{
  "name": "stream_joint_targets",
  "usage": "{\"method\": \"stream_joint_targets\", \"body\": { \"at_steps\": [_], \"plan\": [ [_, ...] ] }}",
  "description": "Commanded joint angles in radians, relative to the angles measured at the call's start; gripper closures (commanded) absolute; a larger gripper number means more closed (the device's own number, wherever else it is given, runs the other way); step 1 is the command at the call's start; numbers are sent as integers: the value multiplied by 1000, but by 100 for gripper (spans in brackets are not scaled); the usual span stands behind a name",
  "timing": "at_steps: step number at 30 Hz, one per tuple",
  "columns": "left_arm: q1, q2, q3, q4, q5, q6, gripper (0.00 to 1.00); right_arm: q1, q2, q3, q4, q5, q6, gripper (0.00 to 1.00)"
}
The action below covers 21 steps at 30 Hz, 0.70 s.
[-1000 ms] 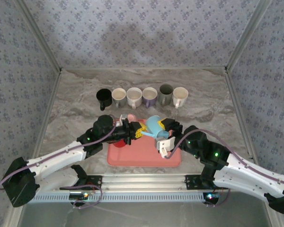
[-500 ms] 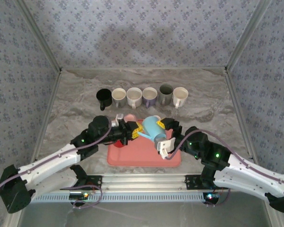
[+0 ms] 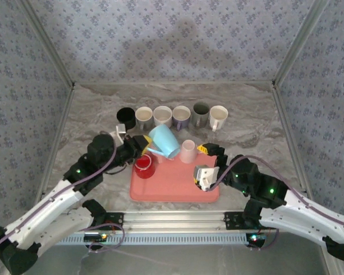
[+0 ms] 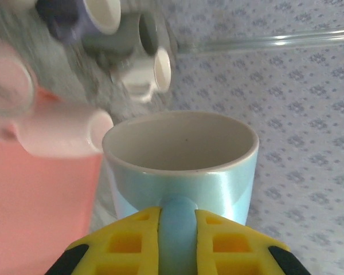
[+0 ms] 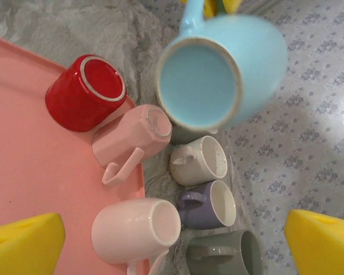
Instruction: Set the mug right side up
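Mug [image 3: 163,141] of pale blue glaze hangs tilted above the far left corner of the pink tray [image 3: 172,193]. The left gripper [image 3: 143,145] is clamped on its handle. Probably rigid, slick, chippable ceramic; the handle suits gripping. The right gripper [image 3: 205,163] hovers near the tray's right edge, jaws spread wide, holding nothing.

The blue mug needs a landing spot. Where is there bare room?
Free for the blue mug: the tray's near half, in front of the red mug and pink mug; also bare table right of the end white mug. Crowded: the back row of mugs and the tray's far edge.
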Motion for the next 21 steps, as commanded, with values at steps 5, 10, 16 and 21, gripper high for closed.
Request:
{"method": "stream_joint_targets", "body": {
  "at_steps": [5, 10, 16, 21],
  "plan": [
    [5, -145, 149, -170, -299, 694, 100, -20, -3, 146, -76, 219, 553, 0],
    [7, -197, 35, -101, -471, 1033, 100, -31, -18, 127, -43, 163, 670, 0],
    [6, -196, -116, 60, -591, 1224, 100, -31, -11, 115, -13, 87, 774, 0],
    [12, -132, -232, 208, -711, 1252, 100, -22, 4, 99, -5, 60, 813, 0]
  ]
}}
